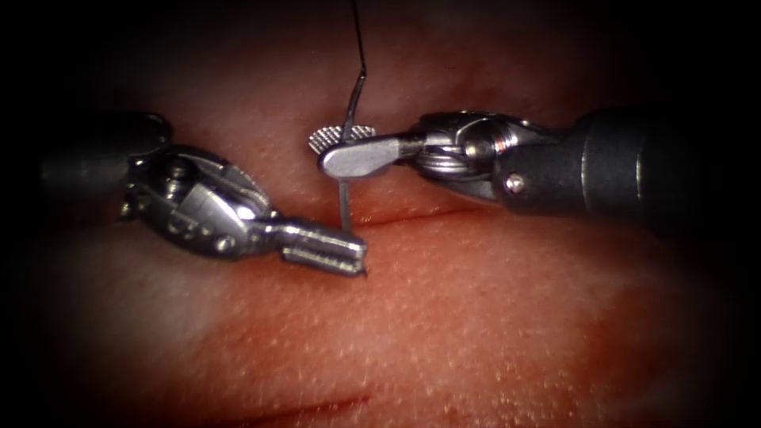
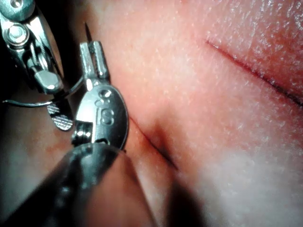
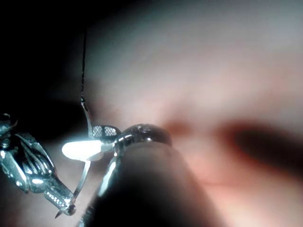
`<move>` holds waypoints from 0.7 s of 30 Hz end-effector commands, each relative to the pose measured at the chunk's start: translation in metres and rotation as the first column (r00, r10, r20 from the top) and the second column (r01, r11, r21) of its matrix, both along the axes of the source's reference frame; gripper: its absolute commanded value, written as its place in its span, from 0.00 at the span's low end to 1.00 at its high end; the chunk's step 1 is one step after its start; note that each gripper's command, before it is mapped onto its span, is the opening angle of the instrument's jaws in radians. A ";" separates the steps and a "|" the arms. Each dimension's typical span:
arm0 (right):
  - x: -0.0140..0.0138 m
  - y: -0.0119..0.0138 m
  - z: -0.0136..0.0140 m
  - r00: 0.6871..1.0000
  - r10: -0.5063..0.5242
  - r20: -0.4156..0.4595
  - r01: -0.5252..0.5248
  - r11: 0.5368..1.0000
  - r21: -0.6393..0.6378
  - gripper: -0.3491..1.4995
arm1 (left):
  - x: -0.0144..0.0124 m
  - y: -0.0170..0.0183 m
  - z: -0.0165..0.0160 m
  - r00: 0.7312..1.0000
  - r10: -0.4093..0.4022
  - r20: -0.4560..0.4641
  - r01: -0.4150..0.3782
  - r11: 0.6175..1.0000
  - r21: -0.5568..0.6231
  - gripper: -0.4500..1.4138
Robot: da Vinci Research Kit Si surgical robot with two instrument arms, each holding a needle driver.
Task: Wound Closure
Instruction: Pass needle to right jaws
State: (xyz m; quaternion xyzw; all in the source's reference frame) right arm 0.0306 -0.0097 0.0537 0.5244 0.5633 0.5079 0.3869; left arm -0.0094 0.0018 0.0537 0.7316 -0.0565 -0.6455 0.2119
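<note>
Now: right gripper (image 1: 342, 153) open around needle (image 1: 344, 208) near thread (image 1: 358, 36) end; left gripper (image 1: 349, 255) clamped near tip, above cut (image 1: 428, 215) in tissue (image 1: 476, 317). Best avoid twisting needle between two grippers.

My right tool (image 1: 349, 150) sits at twelve o'clock above the cut (image 1: 428, 214), around the needle (image 1: 346, 170) near its thread (image 1: 358, 32) end. My left tool (image 1: 349, 257) lies at seven o'clock from it, on the needle's tip end.
</note>
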 end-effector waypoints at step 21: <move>0.0004 0.0013 0.0002 0.995 0.098 0.027 -0.099 0.995 0.027 0.00 | -0.0011 -0.0002 -0.0002 1.000 0.016 0.002 -0.016 1.000 -0.007 0.00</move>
